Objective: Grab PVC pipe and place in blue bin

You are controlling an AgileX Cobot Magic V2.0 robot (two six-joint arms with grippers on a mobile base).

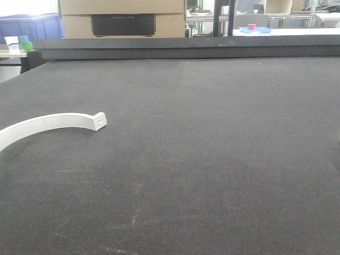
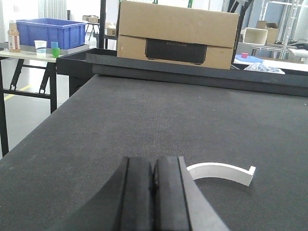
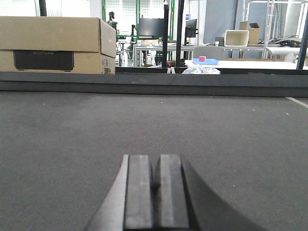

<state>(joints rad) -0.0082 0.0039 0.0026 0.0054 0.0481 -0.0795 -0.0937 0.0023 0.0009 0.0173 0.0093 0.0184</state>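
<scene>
Front view: PVC pipe [image 1: 53,123] lies flat, unheld, well short of cardboard box [image 1: 122,16], awaiting pickup.
Left wrist view: left gripper [image 2: 154,169] pinched together, empty, short of pipe; blue bin [image 2: 45,31] left of box.
Right wrist view: right gripper [image 3: 154,168] likewise, idle.

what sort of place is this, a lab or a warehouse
Most likely a robotics lab or workshop: a big dark-matted worktable, a blue bin on a side table, and more benches with a monitor behind.

Front view: low over worktop [image 1: 212,159], facing far box [image 1: 122,7]; wrist views: close behind left end effector [image 2: 154,179], right end effector [image 3: 155,182], same box shared.
</scene>
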